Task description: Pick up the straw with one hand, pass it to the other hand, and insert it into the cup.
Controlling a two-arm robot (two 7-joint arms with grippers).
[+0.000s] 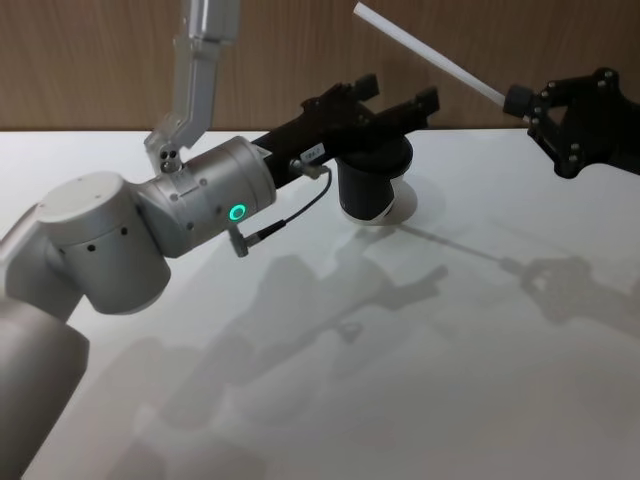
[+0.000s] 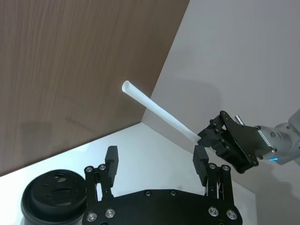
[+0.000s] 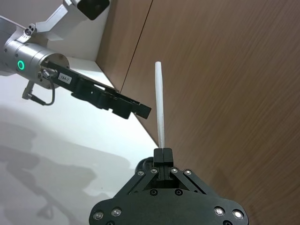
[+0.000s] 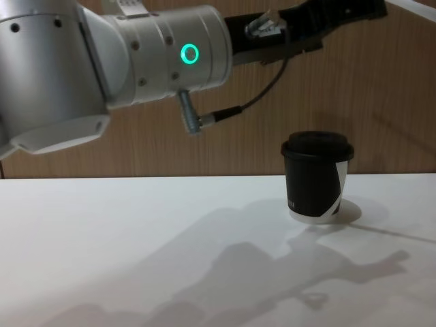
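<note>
**A:** What is in the head view?

**B:** The right gripper (image 1: 517, 98) is clamped on one end of the white straw (image 1: 430, 55). The straw is in the air and slants up toward the wooden wall (image 1: 100, 60). The left gripper (image 1: 400, 95) hovers over the black cup (image 1: 372, 185).

**A:** And the left wrist view?

**B:** The left gripper's fingers (image 2: 111, 163) stand wide apart (nothing is between them). The straw (image 2: 157, 110) lies beyond them and does not touch them. The cup's domed lid (image 2: 54, 194) is near the gripper body.

**A:** The right wrist view?

**B:** The closed fingers (image 3: 162, 154) pinch the straw's end, and the straw (image 3: 160, 108) points straight out from them.

**A:** The chest view?

**B:** The cup (image 4: 317, 178) stands upright on the white table (image 4: 136, 238). The left arm's silver wrist (image 4: 163, 54) is higher, to the left.
</note>
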